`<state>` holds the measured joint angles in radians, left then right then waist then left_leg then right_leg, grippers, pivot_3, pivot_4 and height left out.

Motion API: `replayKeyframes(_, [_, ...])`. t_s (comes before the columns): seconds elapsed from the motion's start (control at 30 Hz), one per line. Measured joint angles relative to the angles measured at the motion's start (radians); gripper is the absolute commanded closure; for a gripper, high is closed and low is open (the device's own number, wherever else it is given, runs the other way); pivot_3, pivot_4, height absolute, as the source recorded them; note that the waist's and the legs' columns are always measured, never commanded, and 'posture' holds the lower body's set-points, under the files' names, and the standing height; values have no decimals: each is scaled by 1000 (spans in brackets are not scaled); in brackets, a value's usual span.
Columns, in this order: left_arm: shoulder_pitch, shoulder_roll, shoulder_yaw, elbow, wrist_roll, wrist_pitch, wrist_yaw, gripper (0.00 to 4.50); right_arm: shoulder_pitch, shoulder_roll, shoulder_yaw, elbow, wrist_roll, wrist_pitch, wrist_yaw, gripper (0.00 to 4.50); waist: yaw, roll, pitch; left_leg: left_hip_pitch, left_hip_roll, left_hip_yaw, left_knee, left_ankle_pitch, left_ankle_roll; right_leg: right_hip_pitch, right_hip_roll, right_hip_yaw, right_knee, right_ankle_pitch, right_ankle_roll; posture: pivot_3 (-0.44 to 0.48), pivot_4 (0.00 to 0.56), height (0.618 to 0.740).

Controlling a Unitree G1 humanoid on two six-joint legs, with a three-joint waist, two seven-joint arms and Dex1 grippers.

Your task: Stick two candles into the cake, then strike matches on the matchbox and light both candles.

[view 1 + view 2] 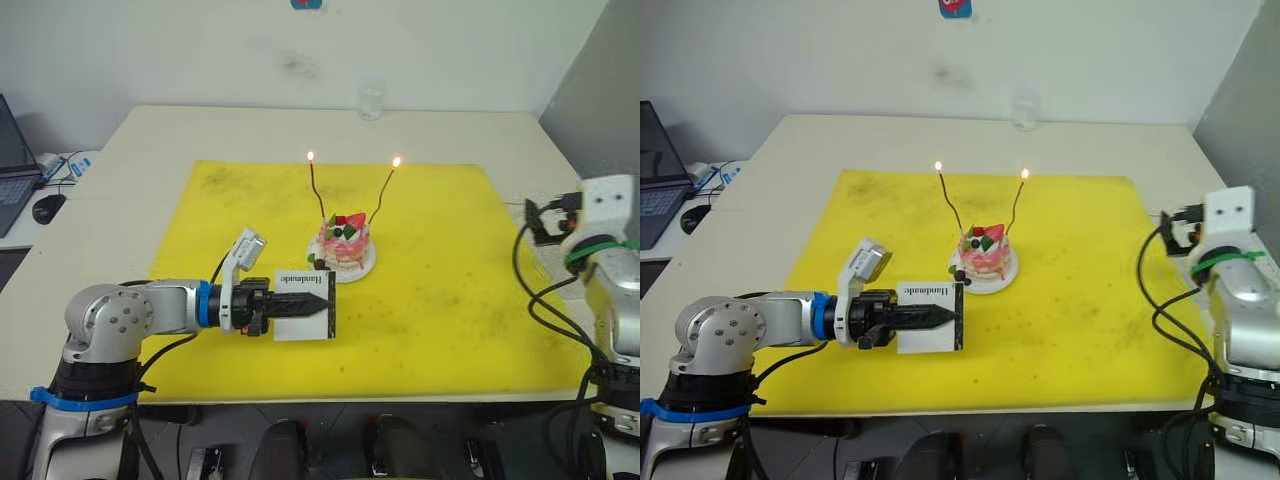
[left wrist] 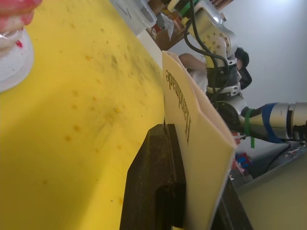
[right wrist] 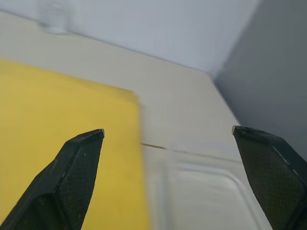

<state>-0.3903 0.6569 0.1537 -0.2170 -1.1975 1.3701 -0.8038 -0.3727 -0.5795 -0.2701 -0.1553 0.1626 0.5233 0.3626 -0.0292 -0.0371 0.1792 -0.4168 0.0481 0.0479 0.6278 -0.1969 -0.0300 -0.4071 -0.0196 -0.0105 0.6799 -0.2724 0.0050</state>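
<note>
The pink cake [image 1: 345, 243] sits on its small white plate [image 1: 367, 266] in the middle of the yellow mat [image 1: 450, 300]. Both candles stand upright in it with small flames at their tips: the dark red one [image 1: 316, 190] on the left, the paler one [image 1: 383, 196] on the right. My left gripper [image 1: 325, 303] is shut on the white matchbox [image 1: 297, 283], held on edge just in front and left of the cake; its printed end shows in the left wrist view [image 2: 180, 96]. My right gripper [image 3: 168, 130] is open and empty beyond the mat's right edge. The matches are out of view.
A clear glass [image 1: 371, 100] stands at the table's far edge. A laptop [image 1: 12, 170] and a mouse [image 1: 47, 207] lie on a side desk at the left. A clear tray [image 3: 206, 191] rests by the mat's right edge. A person [image 2: 240, 62] is near my right arm.
</note>
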Motion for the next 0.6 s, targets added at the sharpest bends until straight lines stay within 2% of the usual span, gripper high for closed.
replayKeyframes(0.1, [12, -48, 31, 3, -74, 35, 83, 4500, 18, -17, 95, -132, 164, 86, 202, 22, 1, 0, 0, -1, 0, -1, 0, 0, 0, 0, -1, 0, -1, 0, 0, 0, 150, 740])
replayKeyframes(0.17, [14, -76, 37, 25, -127, 63, 153, 4500, 64, -73, 156, -226, 266, 130, 348, 22, 10, 0, 0, -1, -1, -3, 1, 0, 0, 1, -1, -2, -1, 0, 1, 0, 150, 740])
replayKeyframes(0.33, [19, -80, 29, 58, -176, 109, 261, 4500, 156, -228, 200, -307, 343, 76, 615, 22, 24, -1, 0, 0, -2, -2, 2, 0, 0, 2, -2, -1, -1, 0, 2, 0, 150, 740])
replayKeyframes(0.47, [23, -107, -27, 71, -154, 126, 298, 4500, 169, -269, 257, -312, 327, -40, 749, 22, 24, -1, 0, 1, -2, -4, 2, 0, 0, 2, -1, -2, -1, 0, 1, 0, 150, 740])
replayKeyframes(0.6, [-9, -146, -71, 120, -109, 131, 327, 4500, 167, -271, 292, -309, 317, -95, 787, 22, 26, -1, 0, 0, -2, -6, 2, 0, 0, 2, 0, -3, -1, 0, 1, 0, 150, 740])
